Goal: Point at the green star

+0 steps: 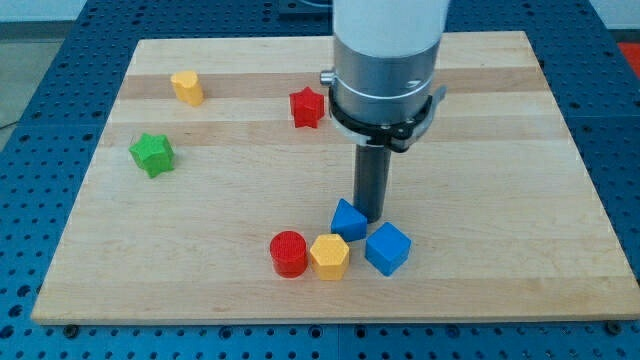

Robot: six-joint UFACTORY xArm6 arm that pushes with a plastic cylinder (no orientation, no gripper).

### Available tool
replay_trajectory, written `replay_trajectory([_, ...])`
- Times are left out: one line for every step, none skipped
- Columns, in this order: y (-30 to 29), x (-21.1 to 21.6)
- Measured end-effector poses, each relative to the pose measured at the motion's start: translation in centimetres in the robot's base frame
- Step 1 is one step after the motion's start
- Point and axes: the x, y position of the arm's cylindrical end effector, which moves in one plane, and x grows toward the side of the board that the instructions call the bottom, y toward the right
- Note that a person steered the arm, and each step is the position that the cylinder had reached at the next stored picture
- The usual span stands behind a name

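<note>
A pale wooden board lies on a blue perforated table, and my arm's white and grey metal body hangs over the board's middle, ending in a straight dark rod. My tip rests on the wood just behind a small blue block of irregular shape, so close that I cannot tell whether it touches it. There is no claw on this arm, so nothing stands apart or together; the rod alone meets the board. The green star-shaped block sits well apart from my tip, toward the view's left edge of the board, alone, with bare wood between it and the rod. Near the view's bottom a red cylinder, a yellow hexagonal block and a blue cube form a row, the red and yellow touching, the blue cube just beside the yellow. A yellow block sits at the view's upper left, and a red star-shaped block lies just left of the arm's body.
</note>
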Motion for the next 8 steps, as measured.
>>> replay_trajectory([0.0,-2.7])
replay_trajectory([-3.3,-5.7])
replay_trajectory([-10.9,-3.4])
replay_trajectory([-19.2,1.1])
replay_trajectory([-30.5,0.4])
replay_trajectory([-33.6,-0.9])
replay_trajectory([-33.7,-2.2])
replay_trajectory([-33.7,-5.2])
